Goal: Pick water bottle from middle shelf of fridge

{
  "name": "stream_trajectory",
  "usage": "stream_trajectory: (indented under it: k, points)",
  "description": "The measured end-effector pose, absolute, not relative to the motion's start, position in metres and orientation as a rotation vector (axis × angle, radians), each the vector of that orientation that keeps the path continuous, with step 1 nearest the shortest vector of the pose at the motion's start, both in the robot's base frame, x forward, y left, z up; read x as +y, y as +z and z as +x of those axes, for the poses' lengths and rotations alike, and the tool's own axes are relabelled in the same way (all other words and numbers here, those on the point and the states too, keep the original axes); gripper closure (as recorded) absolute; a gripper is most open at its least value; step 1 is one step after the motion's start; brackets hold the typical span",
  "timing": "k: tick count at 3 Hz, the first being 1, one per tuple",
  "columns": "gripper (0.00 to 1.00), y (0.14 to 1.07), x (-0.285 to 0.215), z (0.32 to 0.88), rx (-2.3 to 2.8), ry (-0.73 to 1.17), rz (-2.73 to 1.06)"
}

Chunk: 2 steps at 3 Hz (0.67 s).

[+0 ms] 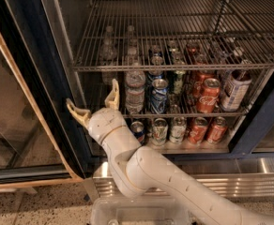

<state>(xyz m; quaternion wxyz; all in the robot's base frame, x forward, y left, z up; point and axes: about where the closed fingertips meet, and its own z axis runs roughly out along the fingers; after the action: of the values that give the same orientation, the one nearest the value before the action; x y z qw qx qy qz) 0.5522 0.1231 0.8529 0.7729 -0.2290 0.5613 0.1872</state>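
The fridge (45, 74) stands on speckled floor (29, 206); its middle shelf (186, 112) carries the water bottle (135, 90) and a red Coca-Cola can (207, 95). The gripper (94, 103) hovers just left, fingers (112, 95) wide apart, empty.

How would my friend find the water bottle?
Look in the fridge, on the middle shelf. At its left end, just right of the robot's open hand, stands the water bottle: clear ribbed plastic, while its neighbours to the right are metal cans.
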Motion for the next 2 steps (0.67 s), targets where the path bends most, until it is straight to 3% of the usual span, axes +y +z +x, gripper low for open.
stream_trajectory:
  k: [2]
  points:
    - [0.0, 0.8438, 0.1128, 0.5391, 1.289, 0.329, -0.445]
